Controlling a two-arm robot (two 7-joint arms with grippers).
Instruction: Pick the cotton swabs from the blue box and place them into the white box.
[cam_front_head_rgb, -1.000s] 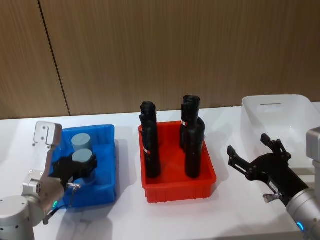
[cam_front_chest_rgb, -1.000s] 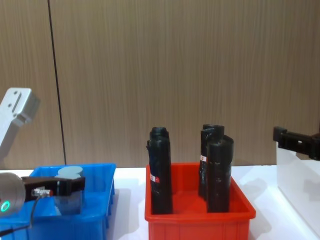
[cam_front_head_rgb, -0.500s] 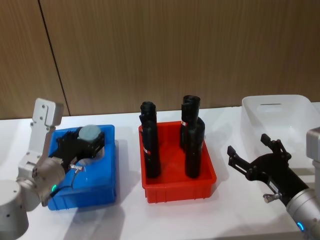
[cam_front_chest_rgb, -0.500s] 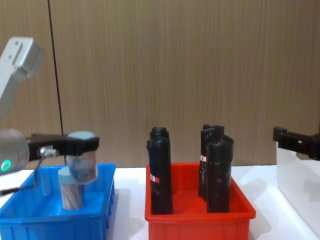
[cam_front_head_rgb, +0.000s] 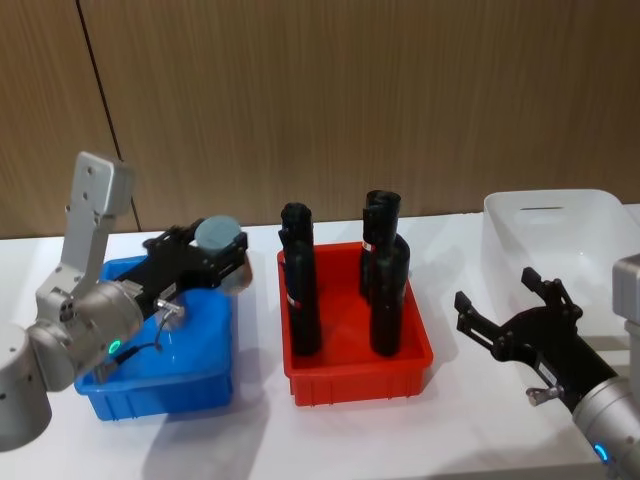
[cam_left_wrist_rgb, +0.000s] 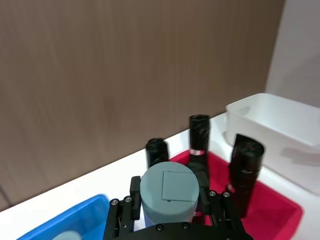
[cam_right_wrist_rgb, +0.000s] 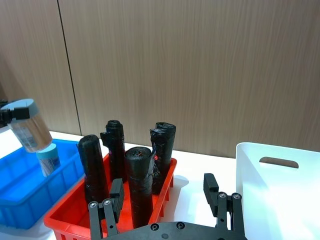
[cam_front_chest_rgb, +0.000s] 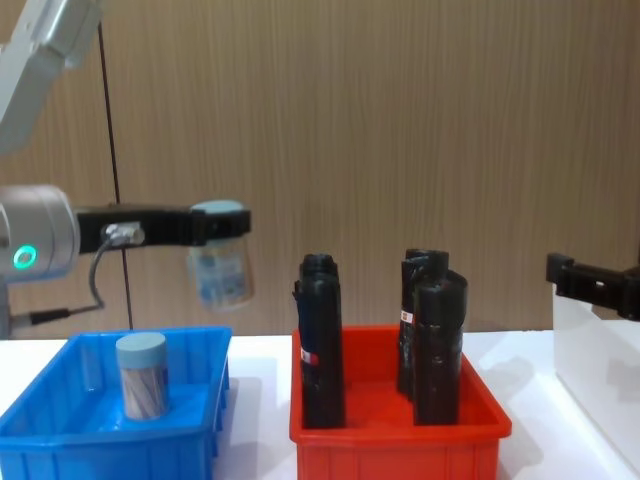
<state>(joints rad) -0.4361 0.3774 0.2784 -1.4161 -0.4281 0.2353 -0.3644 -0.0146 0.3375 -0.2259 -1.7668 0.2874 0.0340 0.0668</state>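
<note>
My left gripper is shut on a cotton swab tub, a clear cylinder with a pale blue-grey lid. It hangs in the air over the right edge of the blue box, well above the rim, as the chest view shows for the tub. The left wrist view looks down on the tub's lid between the fingers. A second cotton swab tub stands upright inside the blue box. The white box stands at the far right. My right gripper hovers open in front of it, holding nothing.
A red bin with several tall black rolls stands between the blue box and the white box. The rolls rise well above the bin's rim. A brown wood-panel wall closes the back of the white table.
The left gripper has lifted the cotton swab tub out of the blue box and carried it up and to the right. The right arm has not moved.
</note>
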